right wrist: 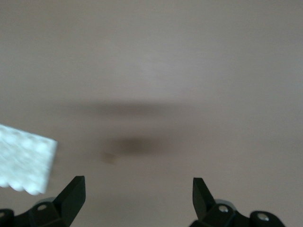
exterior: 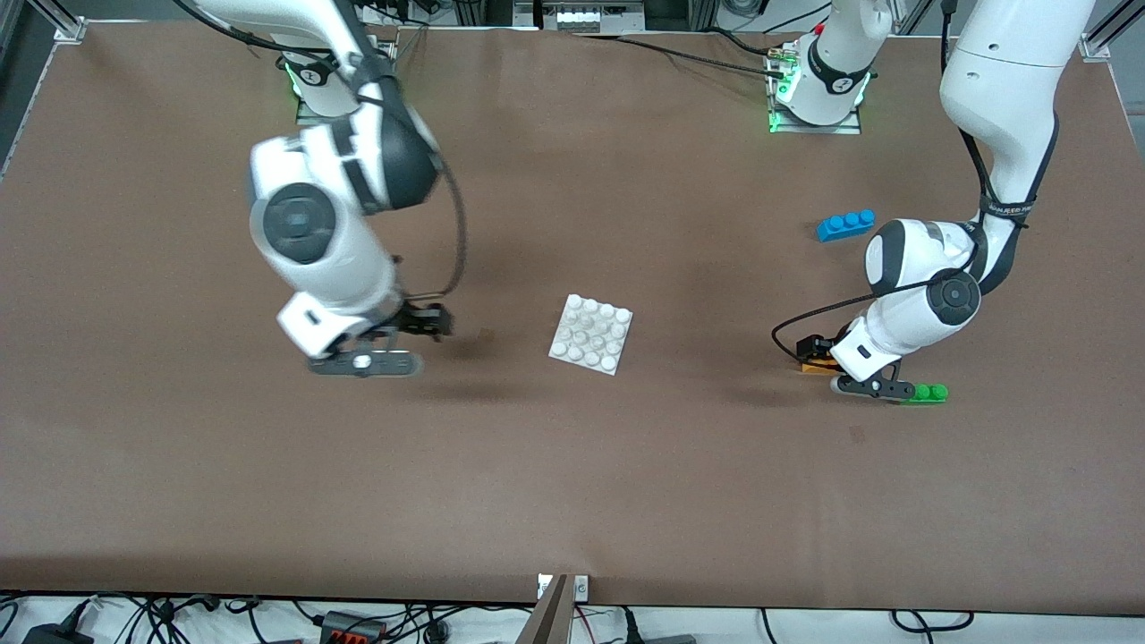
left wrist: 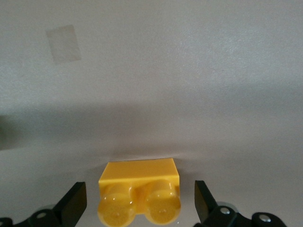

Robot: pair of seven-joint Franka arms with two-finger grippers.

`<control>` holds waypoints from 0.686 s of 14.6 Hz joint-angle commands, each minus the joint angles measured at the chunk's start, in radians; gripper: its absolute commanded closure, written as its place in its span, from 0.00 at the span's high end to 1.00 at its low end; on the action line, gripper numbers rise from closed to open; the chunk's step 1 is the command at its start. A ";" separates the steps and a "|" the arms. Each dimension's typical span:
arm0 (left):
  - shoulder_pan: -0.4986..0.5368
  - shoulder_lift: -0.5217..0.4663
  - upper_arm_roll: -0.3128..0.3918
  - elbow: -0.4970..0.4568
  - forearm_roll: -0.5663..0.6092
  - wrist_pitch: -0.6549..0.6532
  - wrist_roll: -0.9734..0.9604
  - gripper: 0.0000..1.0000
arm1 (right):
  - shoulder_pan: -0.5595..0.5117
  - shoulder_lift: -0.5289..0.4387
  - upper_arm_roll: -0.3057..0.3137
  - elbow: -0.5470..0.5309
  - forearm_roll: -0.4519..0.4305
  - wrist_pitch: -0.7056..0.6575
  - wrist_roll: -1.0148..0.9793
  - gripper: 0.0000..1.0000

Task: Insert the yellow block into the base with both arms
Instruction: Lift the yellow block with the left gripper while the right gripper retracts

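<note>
The base, a white square plate with a four-by-four grid of studs, lies flat near the middle of the brown table, turned a little askew to the table's edges.

The right gripper hangs high over bare tabletop beside the base, toward the right arm's end of the table. In the right wrist view its two black fingers stand wide apart with nothing between them, and a corner of the base shows off to one side, apart from the fingers.

The left gripper is down at the table toward the left arm's end, well apart from the base. Its fingers are spread wide on either side of the yellow block, with a gap showing on each side (so the block is not gripped). The yellow block rests on the table, its two round studs pointing toward the wrist camera; in the front view only a sliver of the yellow block peeks out beneath the gripper.

A green brick lies just beside the left arm's wrist, nearer to the front camera than the yellow block. A blue brick sits farther from that camera, between the left gripper and the left arm's base.
</note>
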 commanded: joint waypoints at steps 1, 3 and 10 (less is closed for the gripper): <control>-0.001 0.011 0.000 0.014 -0.011 0.008 0.031 1.00 | -0.125 -0.092 0.014 -0.028 -0.007 -0.124 -0.160 1.00; 0.003 0.011 -0.002 0.014 -0.011 0.008 0.031 0.98 | -0.199 -0.150 0.014 -0.028 -0.007 -0.193 -0.234 1.00; 0.001 0.011 -0.002 0.016 -0.011 0.008 0.031 0.78 | -0.321 -0.215 0.012 -0.026 -0.017 -0.319 -0.277 1.00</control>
